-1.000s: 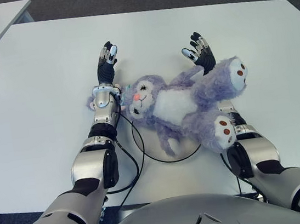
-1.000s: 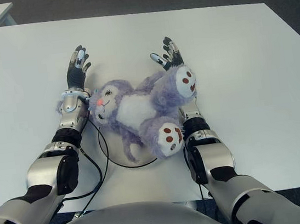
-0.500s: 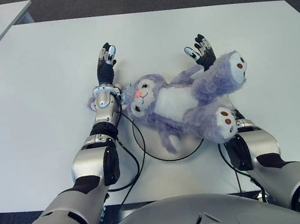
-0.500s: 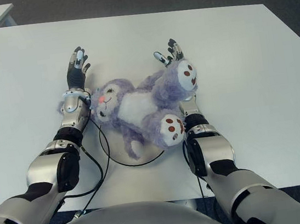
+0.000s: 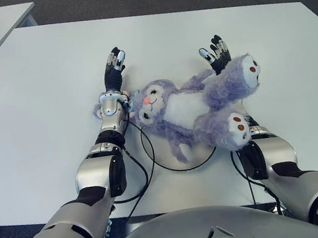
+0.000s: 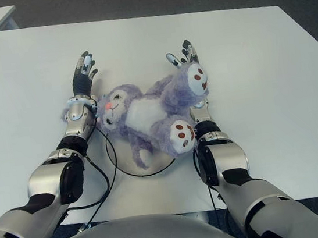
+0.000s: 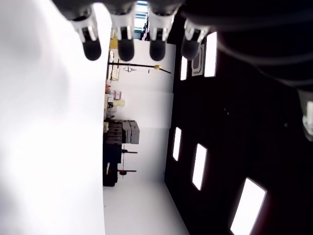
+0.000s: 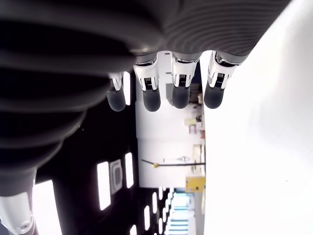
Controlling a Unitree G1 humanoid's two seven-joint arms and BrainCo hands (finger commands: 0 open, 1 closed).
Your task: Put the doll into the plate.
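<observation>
You've got open table [image 5: 52, 68] all around, but the doll [image 5: 193, 108] fills the gap between your left hand [image 5: 112, 69] and right hand [image 5: 215, 54], blocking any crossing.

plate [image 5: 208, 160] mostly under doll [image 5: 192, 106]

The doll [image 5: 196, 111] is lilac-purple with a white belly, a pink nose and white soles marked with brown spots. Beneath the doll, the table [image 5: 38, 94] is plain white and the plate's rim [image 5: 171, 168] black.
</observation>
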